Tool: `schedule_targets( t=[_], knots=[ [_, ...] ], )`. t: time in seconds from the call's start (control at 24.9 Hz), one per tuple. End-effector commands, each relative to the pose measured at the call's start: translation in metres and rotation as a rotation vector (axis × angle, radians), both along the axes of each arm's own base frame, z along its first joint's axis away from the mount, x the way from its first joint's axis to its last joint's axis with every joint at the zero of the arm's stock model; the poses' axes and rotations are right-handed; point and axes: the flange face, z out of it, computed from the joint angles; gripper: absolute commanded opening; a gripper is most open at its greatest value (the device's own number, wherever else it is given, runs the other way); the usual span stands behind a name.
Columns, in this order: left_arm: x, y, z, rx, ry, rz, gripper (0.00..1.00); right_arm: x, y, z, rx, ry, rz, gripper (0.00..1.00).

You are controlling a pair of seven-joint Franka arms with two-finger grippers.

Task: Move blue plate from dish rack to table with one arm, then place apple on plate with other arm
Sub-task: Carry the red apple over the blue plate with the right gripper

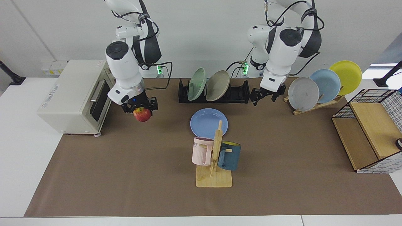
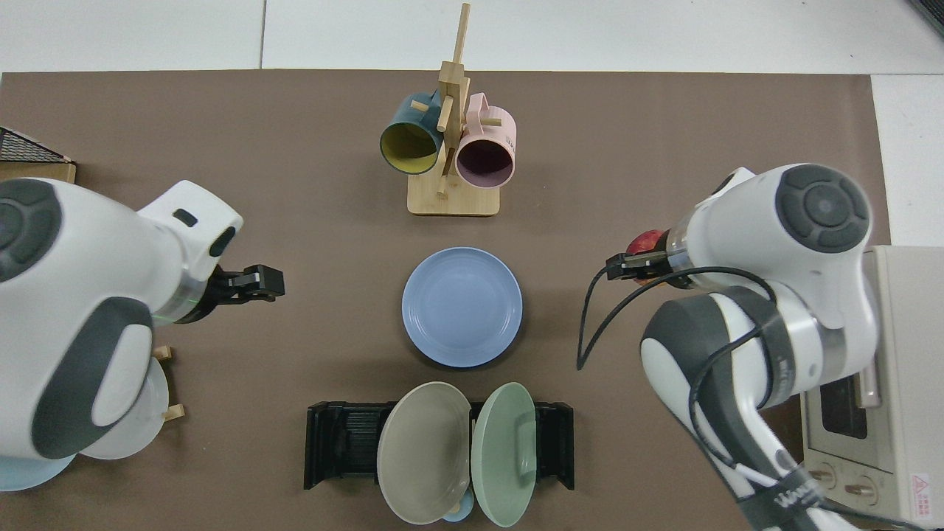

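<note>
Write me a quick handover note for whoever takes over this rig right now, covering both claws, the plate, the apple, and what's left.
Right claw: shut on the apple, held in the air in front of the toaster oven, off to one side of the plate.
Left claw: open, empty, raised near the dish rack end, clear of the plate.
Blue plate: flat on the table, between rack and mug stand.
Done: plate moved.
Left: carry apple over the plate, lower, release.
</note>
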Motion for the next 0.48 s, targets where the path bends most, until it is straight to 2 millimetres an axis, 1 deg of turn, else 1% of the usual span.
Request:
schedule_targets(
  t=[0.0, 0.12, 0.2, 0.24, 0.32, 0.44],
  knots=[
    [-0.003, 0.049, 0.045, 0.011, 0.014, -0.058, 1.00, -0.013, 0.057, -0.006, 0.013, -0.015, -0.059, 0.00],
    [-0.009, 0.074, 0.061, 0.005, 0.013, -0.086, 1.00, -0.023, 0.101, -0.019, 0.048, -0.014, -0.101, 0.00],
    [-0.009, 0.080, 0.076, 0.005, -0.001, -0.122, 1.00, -0.027, 0.126, -0.021, 0.091, -0.013, -0.144, 0.00],
    [-0.007, 0.086, 0.081, 0.003, -0.006, -0.136, 1.00, -0.028, 0.139, -0.025, 0.100, -0.007, -0.157, 0.00],
    [-0.005, 0.093, 0.082, -0.001, -0.011, -0.143, 1.00, -0.028, 0.157, -0.029, 0.103, -0.008, -0.170, 0.00],
    [-0.004, 0.093, 0.080, -0.003, -0.017, -0.144, 1.00, -0.031, 0.179, -0.042, 0.094, 0.001, -0.194, 0.00]
  ],
)
